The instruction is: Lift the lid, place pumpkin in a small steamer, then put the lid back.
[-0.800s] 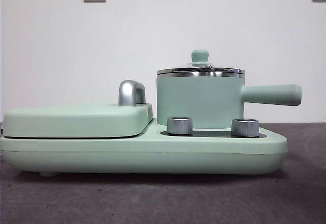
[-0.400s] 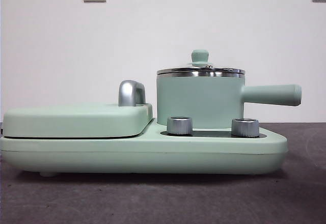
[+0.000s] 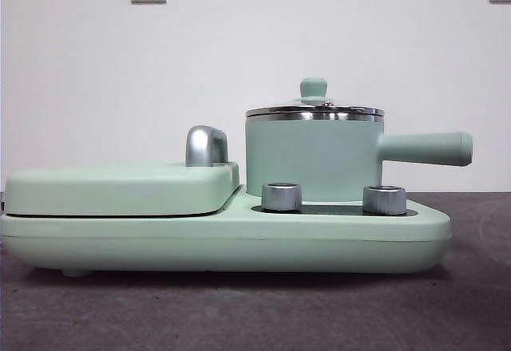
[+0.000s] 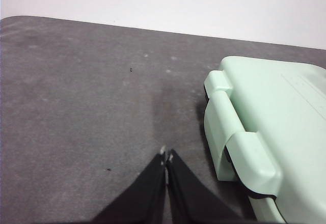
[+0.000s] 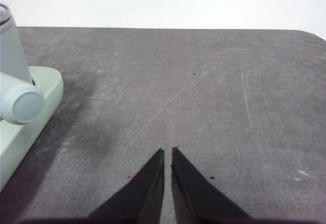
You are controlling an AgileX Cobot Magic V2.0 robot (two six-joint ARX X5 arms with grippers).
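Note:
The small steamer [image 3: 313, 158], a mint-green pot with a chrome rim, stands on the right half of the appliance base, its long handle [image 3: 425, 148] pointing right. The glass lid [image 3: 314, 108] with its mint-green knob sits on the pot. The pumpkin is out of view. My left gripper [image 4: 166, 155] is shut over bare table beside the base's hinged end. Over the grey table, my right gripper [image 5: 167, 152] is shut with nothing in it; the steamer's handle [image 5: 20, 104] shows at the side of its view. Neither arm appears in the front view.
The wide mint-green appliance base [image 3: 239, 239] has a flat cover [image 3: 120, 187] with a chrome handle [image 3: 206, 145] on its left half and two silver knobs [image 3: 281, 196] in front of the pot. A white wall stands behind the grey table [image 5: 204, 96].

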